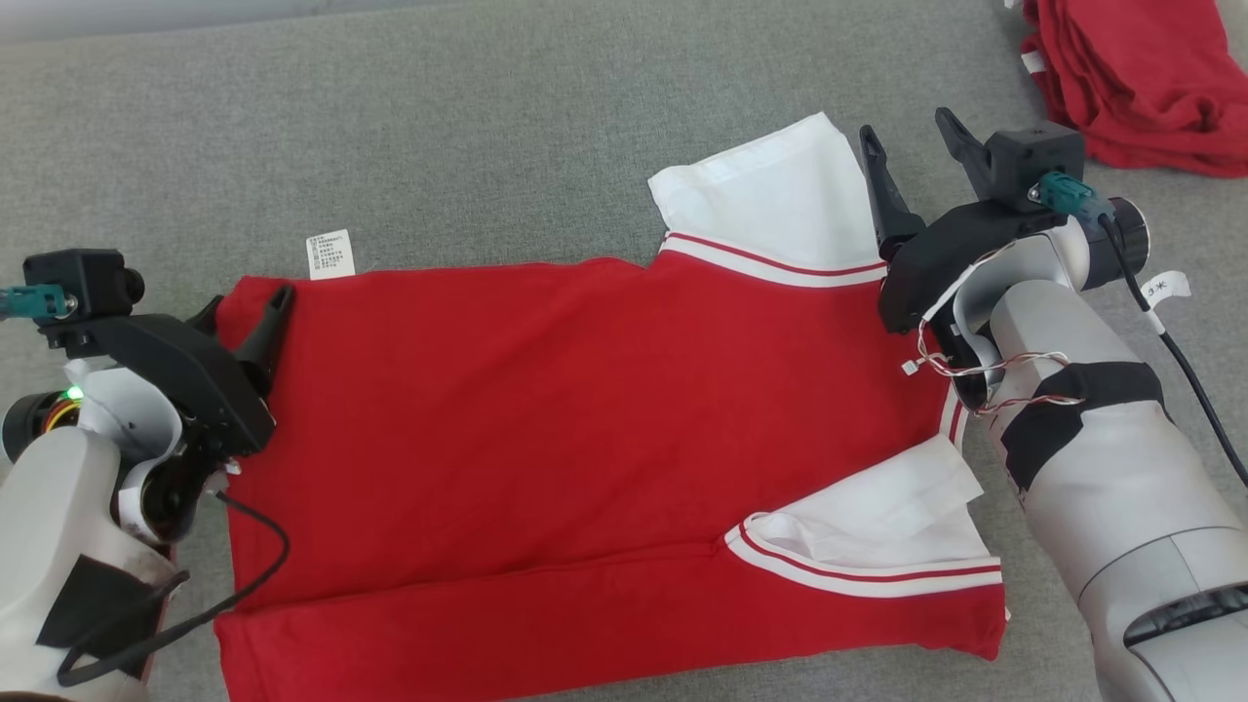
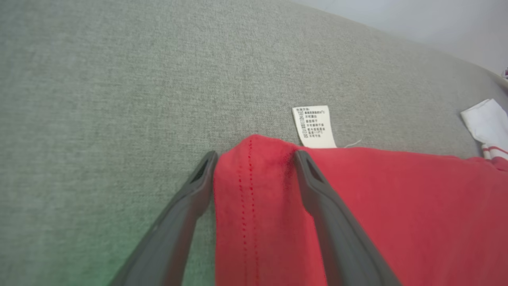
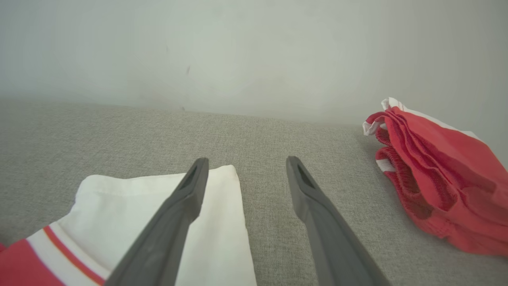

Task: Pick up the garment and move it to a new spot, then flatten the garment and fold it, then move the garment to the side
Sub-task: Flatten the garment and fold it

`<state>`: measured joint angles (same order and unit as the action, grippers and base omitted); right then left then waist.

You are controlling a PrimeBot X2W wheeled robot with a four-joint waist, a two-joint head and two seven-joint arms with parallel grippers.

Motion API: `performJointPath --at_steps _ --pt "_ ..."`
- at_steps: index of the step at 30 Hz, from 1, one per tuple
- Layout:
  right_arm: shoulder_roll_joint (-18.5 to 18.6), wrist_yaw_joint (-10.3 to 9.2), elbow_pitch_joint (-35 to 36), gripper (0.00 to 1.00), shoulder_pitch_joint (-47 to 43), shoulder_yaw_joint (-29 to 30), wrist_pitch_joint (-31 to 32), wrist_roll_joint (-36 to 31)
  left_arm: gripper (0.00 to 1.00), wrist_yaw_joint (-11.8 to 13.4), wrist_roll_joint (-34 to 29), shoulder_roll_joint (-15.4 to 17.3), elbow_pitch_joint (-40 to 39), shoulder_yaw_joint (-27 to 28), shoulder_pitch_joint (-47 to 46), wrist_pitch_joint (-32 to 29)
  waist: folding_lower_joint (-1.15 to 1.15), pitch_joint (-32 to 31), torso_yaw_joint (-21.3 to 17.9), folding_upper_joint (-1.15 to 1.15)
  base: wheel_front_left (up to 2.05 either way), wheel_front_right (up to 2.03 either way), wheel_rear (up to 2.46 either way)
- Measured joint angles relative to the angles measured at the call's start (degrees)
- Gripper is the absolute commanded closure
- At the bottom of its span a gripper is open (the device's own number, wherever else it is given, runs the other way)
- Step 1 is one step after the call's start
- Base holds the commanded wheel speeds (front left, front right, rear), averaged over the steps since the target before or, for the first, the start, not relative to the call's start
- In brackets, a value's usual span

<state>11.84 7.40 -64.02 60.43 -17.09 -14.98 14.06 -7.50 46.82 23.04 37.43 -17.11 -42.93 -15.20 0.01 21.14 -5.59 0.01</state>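
Observation:
The garment (image 1: 585, 409) is a red shirt with white, red-striped sleeves, spread on the grey cloth surface; its near long edge is folded over onto the body. A white care label (image 1: 330, 253) sticks out at its far left edge. My left gripper (image 1: 249, 304) is open at the garment's far left corner. In the left wrist view its open jaws (image 2: 254, 157) straddle that red hem corner (image 2: 254, 198), beside the label (image 2: 313, 126). My right gripper (image 1: 907, 125) is open at the right edge of the far white sleeve (image 1: 770, 195). In the right wrist view its left finger (image 3: 174, 214) lies over the sleeve (image 3: 119, 198).
A crumpled heap of red clothing (image 1: 1141, 78) lies at the far right corner, also visible to the right of my right gripper (image 3: 436, 178). Bare grey surface (image 1: 487, 117) stretches beyond the garment, ending at a pale wall (image 3: 254, 51).

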Motion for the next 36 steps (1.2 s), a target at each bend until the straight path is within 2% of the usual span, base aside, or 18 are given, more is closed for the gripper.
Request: performJointPath --at_steps 3,4,5,6,12,19,23,24,25,26,32,36 --pt "-0.1 0.00 -1.9 0.00 1.1 -0.8 0.0 0.0 0.00 0.0 0.6 -0.4 1.3 -0.7 -0.8 -1.1 0.00 0.5 0.0 0.00 0.00 0.00 0.00" --pt "-0.1 0.00 -2.5 0.00 1.5 -1.1 0.0 0.0 0.25 0.0 0.9 -0.5 1.8 -0.6 -1.1 -1.1 -0.01 0.6 0.1 0.00 0.00 0.00 0.00" --pt "0.0 0.00 -3.1 0.00 1.9 -1.4 0.0 0.0 0.65 0.0 1.0 -0.5 2.1 -0.8 -1.4 -1.2 -0.01 0.7 0.2 0.00 0.00 0.00 0.00" --pt "-0.1 0.00 -3.7 0.00 2.3 -1.7 0.0 0.0 1.00 0.0 1.0 -0.5 2.4 -0.8 -1.6 -1.2 -0.01 0.9 0.3 -0.01 0.00 0.00 0.00" --pt "0.8 0.00 -7.2 0.00 5.4 -2.7 3.2 0.0 1.00 0.3 0.9 -1.8 1.6 -1.1 -2.1 0.9 -0.01 1.7 1.8 -0.01 0.00 0.00 0.00" --pt "3.0 0.00 -8.6 0.00 8.9 -3.8 7.6 -0.4 1.00 0.4 -0.5 -4.0 -3.9 -2.3 -2.8 4.3 -0.01 3.7 4.6 -0.01 0.00 0.00 0.00" --pt "4.3 0.00 -9.3 0.00 9.5 -3.4 12.4 0.1 1.00 0.4 -1.0 -4.6 -7.4 -3.2 -2.5 5.5 0.00 5.6 6.3 0.00 0.00 0.00 0.00" --pt "4.3 0.00 -9.3 0.16 9.5 -3.4 12.4 0.1 1.00 0.4 -1.0 -4.6 -7.4 -3.2 -2.5 5.5 0.00 5.6 6.3 0.00 0.00 0.00 0.00" --pt "4.4 0.00 -9.3 0.66 9.7 -3.4 13.0 0.2 1.00 0.4 -1.1 -4.6 -7.9 -3.3 -2.3 5.6 0.00 5.8 6.6 0.00 0.00 0.00 0.00" --pt "4.4 0.00 -9.3 1.00 9.9 -3.5 13.2 0.4 1.00 0.5 -1.2 -4.6 -8.4 -3.3 -2.0 5.8 -0.01 6.1 6.9 -0.01 0.00 0.00 0.00" --pt "4.2 0.05 -9.2 1.00 10.9 -4.5 12.3 0.5 1.00 1.1 -1.4 -4.4 -9.9 -3.2 -1.2 6.7 0.00 6.6 7.3 0.00 0.00 0.00 0.00" --pt "4.8 0.05 -8.8 1.00 11.7 -4.7 8.9 1.1 1.00 1.5 -1.4 -4.0 -9.9 -2.7 -0.3 7.7 0.00 5.5 6.8 0.00 0.00 0.00 0.00"
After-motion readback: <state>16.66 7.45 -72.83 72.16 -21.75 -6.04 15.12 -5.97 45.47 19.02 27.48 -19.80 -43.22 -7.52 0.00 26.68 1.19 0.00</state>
